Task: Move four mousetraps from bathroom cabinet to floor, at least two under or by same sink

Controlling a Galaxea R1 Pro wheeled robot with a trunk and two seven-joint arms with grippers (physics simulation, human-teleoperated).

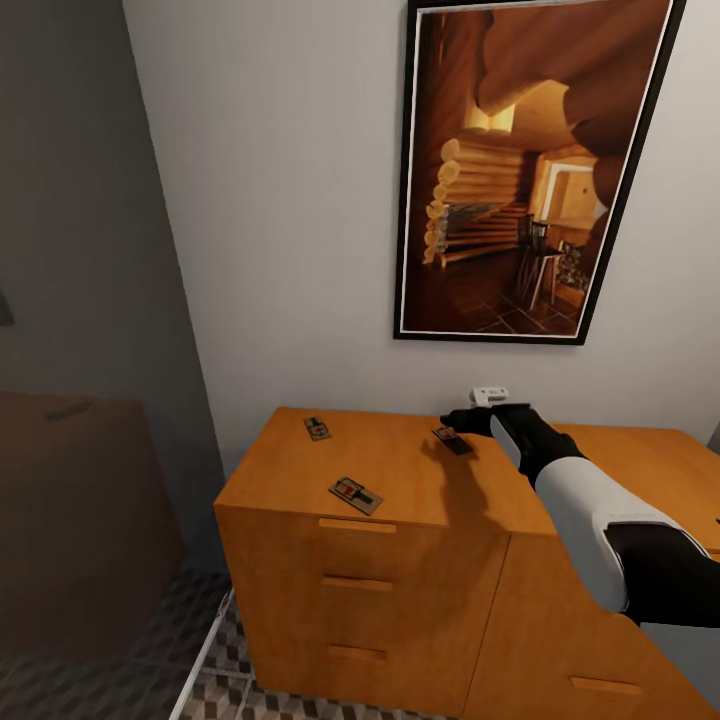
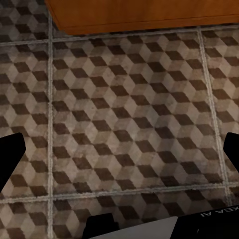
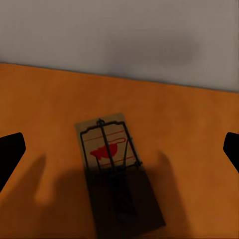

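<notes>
So the right gripper (image 1: 462, 424) is parked over the back of the cabinet (image 1: 400, 480) top, and the mousetrap (image 1: 453, 440) it's after sits just below and in front of the fingers, basically at 6 o'clock from the fingertips in the head view. In the right wrist view that same trap (image 3: 118, 169) is dead centre between the two dark fingertips poking in at either edge, so the jaws are spread wide with nothing in them. Its long axis runs roughly along the way the gripper is pointing, slightly skewed, so I'd guess the fingers would close across the narrow width, which seems like the easy way to pinch it. There's a red mouse-shaped print on the board, no readable text on it. Two more traps are on the same top: one (image 1: 318, 428) near the back at about 9 o'clock from the gripper, and another (image 1: 355, 494) near the front edge at about 8 o'clock. I can only spot three from here. The right arm is clearly the nearer one. The left gripper (image 2: 119, 149) is pointing down at the bathroom floor (image 2: 124, 109) with the cube-pattern tiles, fingers wide apart and empty too. The only lettering I can see is part of a word on the robot's body in the left wrist view, something like "XEA AI".
</notes>
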